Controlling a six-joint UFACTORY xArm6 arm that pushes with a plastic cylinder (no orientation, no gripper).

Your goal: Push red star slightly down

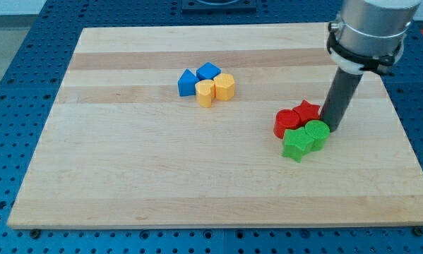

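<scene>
The tip (330, 128) sits right of the red star (308, 111), not above it, so misplaced for pushing down; the gripper shows.

A pale wooden board (197, 176) with lengthwise grain bands fills most of the view, its surface evenly lit and faintly glossy. It rests on a blue perforated table (10, 85) whose regular hole grid shows along the view's left, right and bottom edges. Small dark feet (34, 233) peek from under the board's lower edge. At the view's top, a strip of grey floor (13, 7) and a dark fixture (218, 4) appear.
</scene>
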